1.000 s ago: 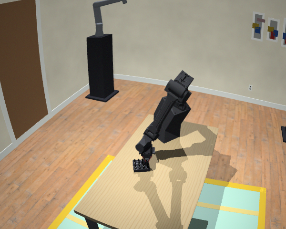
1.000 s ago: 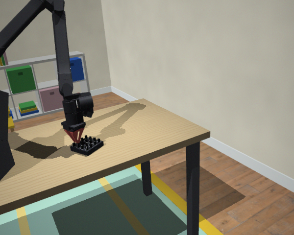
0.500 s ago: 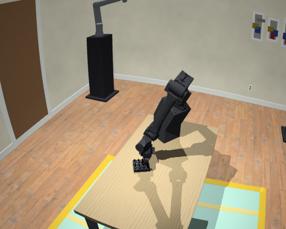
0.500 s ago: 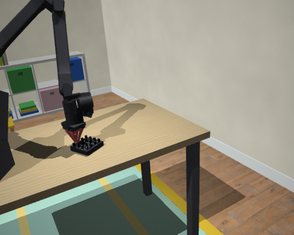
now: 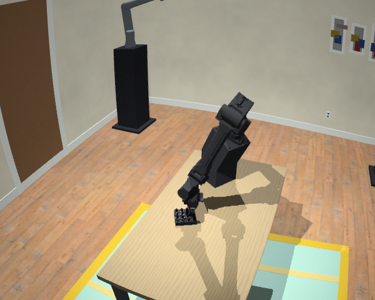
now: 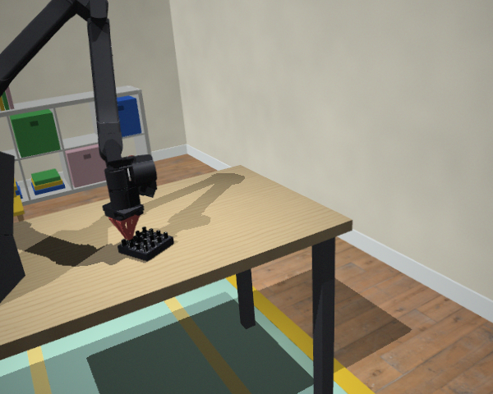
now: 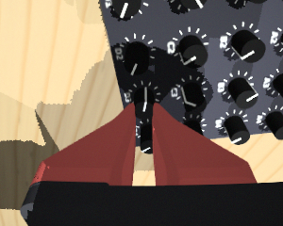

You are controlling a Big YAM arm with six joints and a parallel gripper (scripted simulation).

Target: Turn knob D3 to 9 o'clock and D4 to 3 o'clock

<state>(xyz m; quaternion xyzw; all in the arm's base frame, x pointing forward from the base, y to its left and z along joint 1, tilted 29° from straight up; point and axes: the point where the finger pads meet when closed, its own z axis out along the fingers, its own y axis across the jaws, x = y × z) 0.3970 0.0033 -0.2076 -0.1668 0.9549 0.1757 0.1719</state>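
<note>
The black knob box (image 5: 185,217) (image 6: 149,245) (image 7: 159,22) stands on its feet on the wooden table (image 5: 168,267) (image 6: 260,212). My gripper (image 7: 143,112) (image 5: 190,211) (image 6: 130,239) points straight down over the box's corner nearest the arm. In the wrist view its red fingers are shut on the next knob in from the corner of the label-side row, knob D3 (image 7: 145,134); knob D4 shows in the gap behind the tips. Knob D3 (image 7: 143,96) sits between the fingertips, its white line pointing to the top of the wrist view. The other knobs stand free.
The arm's dark base (image 5: 226,158) stands on the table behind the box. A black pedestal (image 5: 131,87) stands on the floor at the back. A shelf with coloured bins (image 6: 39,131) stands by the wall beyond the table.
</note>
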